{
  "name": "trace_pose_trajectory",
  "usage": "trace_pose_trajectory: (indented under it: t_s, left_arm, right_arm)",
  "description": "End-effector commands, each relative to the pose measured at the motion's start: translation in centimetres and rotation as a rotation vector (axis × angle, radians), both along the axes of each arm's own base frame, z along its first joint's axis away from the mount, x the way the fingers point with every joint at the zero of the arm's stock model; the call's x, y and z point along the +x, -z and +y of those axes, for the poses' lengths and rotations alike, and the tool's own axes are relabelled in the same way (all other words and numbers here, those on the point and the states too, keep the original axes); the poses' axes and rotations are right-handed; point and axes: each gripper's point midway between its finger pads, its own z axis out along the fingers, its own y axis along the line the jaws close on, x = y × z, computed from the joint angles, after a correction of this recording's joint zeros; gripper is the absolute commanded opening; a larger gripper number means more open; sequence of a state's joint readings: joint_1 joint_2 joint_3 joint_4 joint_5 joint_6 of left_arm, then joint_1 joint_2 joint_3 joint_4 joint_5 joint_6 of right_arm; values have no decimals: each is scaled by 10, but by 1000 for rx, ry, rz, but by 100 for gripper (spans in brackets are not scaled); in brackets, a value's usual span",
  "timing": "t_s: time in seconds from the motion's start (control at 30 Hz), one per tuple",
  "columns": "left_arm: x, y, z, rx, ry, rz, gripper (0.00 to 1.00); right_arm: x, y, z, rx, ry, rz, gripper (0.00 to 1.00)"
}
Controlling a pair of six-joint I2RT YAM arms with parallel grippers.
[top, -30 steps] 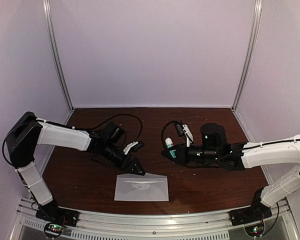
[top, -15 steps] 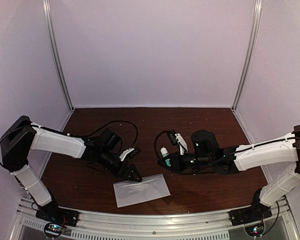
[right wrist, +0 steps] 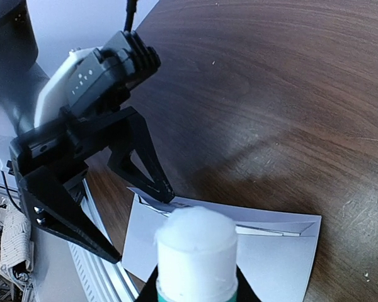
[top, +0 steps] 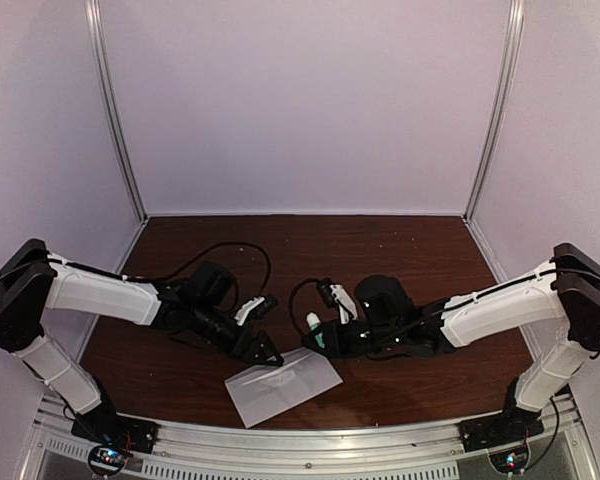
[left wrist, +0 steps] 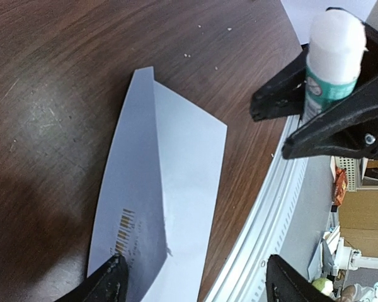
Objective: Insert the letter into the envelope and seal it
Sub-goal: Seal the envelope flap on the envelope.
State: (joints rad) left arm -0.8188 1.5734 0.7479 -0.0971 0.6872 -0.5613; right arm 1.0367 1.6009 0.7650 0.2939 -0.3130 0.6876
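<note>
Left pincer point(top: 263, 332), spread wide with one tip on the envelope point(top: 285, 385), has swivelled it askew. Right pincer point(top: 318, 336) has brought its clamped glue stick point(top: 312, 322) closer, so sealing is likely next.

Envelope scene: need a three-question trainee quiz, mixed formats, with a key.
1. True or false: the right jaws hold a glue stick.
2. Pick one. The envelope is: A) lying on the table, near its front edge; B) lifted in the left jaws; C) clamped in the right jaws.
3. Fill in: the left jaws stand ____ (open or shut).

Key: 1 true; 2 A; 3 open.
</note>
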Motion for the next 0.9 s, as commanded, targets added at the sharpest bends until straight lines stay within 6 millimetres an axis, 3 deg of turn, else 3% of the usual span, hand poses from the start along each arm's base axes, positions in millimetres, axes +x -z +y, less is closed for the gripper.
trace_pose_trajectory:
  t_s: [0.0,0.43,0.87]
  left_arm:
    - [2,-19,-8,-68,-17,-48,77]
    - [-14,-16,-14,-100,-5,-20,77]
    - [-28,9,-12,-73,16,37,77]
  right_arm:
    - [8,-11,10,44,36,-2,0]
    - [8,7,11,19,53,46,0]
    - [6,18,22,11,29,76,0]
